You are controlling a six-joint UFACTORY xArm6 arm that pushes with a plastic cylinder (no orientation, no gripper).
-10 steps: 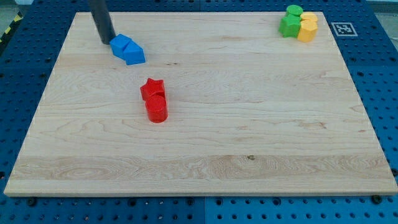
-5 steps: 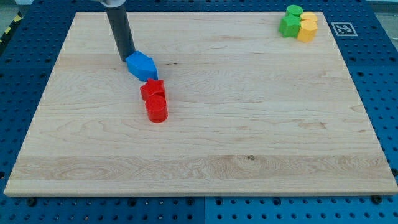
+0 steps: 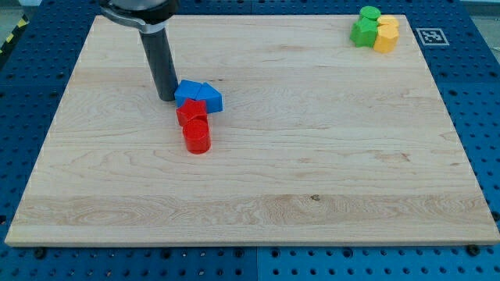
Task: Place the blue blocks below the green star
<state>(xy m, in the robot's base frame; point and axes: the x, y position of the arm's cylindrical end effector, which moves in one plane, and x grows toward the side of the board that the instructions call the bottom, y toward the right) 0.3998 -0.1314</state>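
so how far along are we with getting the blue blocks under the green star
Done: nothing placed yet. The blue blocks sit in the view's upper left, pressed against the red star, with the red cylinder just below it. In hand: my tip is touching their left side, set to push rightward. Left: about half the board's width to cross, to the spot below the green star in the top right cluster beside the yellow blocks.

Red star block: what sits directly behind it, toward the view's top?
The blue blocks sit behind the red star block, apparently touching it; their lower edges are hidden. My tip is at their left.
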